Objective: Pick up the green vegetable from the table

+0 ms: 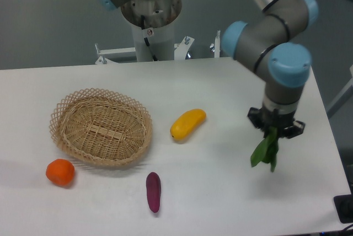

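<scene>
The green vegetable (pixel 265 150) hangs leaves-down from my gripper (pixel 273 130), which is shut on its upper end, so the pale stalk is hidden between the fingers. It dangles above the white table (pixel 220 203) near the right side, its leaf tips apart from the surface. The arm's blue-capped wrist (pixel 288 65) stands directly above the gripper.
A wicker basket (pixel 102 127) sits at the left. A yellow fruit (pixel 187 124) lies mid-table, a purple eggplant (pixel 153 191) near the front and an orange (pixel 60 172) at the front left. The table's right edge (pixel 331 148) is close to the gripper.
</scene>
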Tool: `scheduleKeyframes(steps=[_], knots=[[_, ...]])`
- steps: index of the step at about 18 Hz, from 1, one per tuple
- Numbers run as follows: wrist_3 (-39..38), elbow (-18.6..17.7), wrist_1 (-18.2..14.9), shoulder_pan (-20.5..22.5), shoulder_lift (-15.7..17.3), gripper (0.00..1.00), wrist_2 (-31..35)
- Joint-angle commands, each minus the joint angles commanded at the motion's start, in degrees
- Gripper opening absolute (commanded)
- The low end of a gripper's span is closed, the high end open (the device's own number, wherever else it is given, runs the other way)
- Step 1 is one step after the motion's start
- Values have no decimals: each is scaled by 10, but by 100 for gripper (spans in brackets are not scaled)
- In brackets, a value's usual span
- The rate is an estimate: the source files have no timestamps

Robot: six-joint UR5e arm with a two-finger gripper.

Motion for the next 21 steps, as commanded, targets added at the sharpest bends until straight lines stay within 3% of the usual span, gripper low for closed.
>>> scheduleKeyframes(steps=[21], knots=[[5,4,-5,10,-4,35,-11]])
